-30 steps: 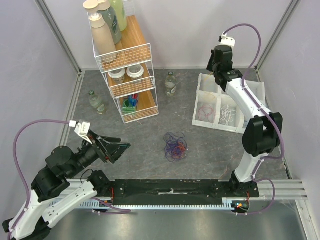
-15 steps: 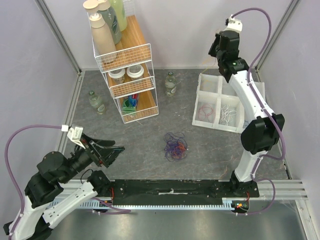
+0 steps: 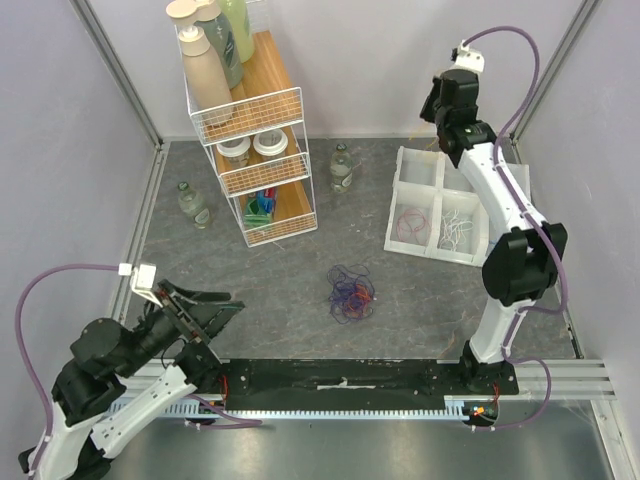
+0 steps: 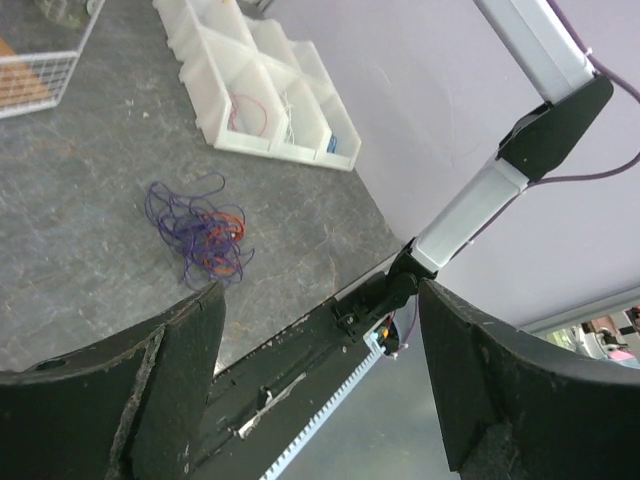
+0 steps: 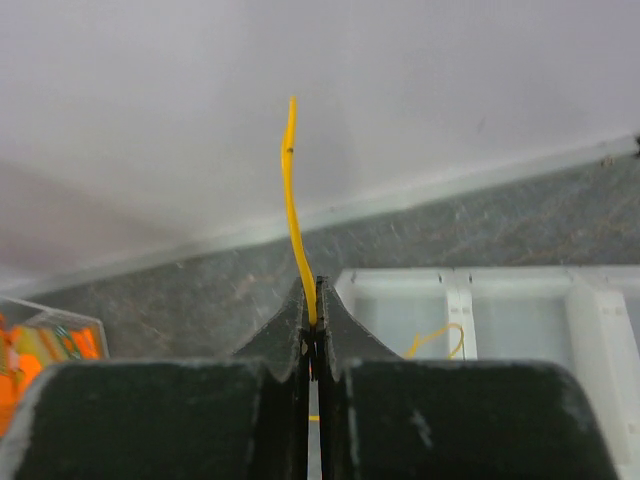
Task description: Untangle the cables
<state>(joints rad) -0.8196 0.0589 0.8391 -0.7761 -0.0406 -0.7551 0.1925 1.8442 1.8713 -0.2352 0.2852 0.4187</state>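
Note:
A tangle of thin cables [image 3: 350, 293], purple, blue and red-orange, lies on the grey table; the left wrist view shows it as a heap [image 4: 200, 232]. My right gripper [image 3: 436, 115] is raised over the far corner of the white compartment bin [image 3: 401, 185]. It is shut [image 5: 313, 300] on a yellow cable [image 5: 293, 200] that sticks up past the fingertips, and a yellow loop [image 5: 440, 340] hangs over a bin compartment. My left gripper [image 3: 222, 305] hovers open near the front left, well away from the tangle, with nothing between its fingers [image 4: 320, 290].
The bin holds a red cable [image 3: 410, 222] and a white cable [image 3: 455, 225] in separate compartments. A wire rack with bottles [image 3: 250, 130] stands at the back left, with small glass jars [image 3: 192, 203] [image 3: 341, 167] beside it. A black rail [image 3: 340, 380] runs along the near edge.
My right gripper has risen and moved back over the bin, still pinching the yellow cable. My left arm has drawn back toward the near left corner, staying open.

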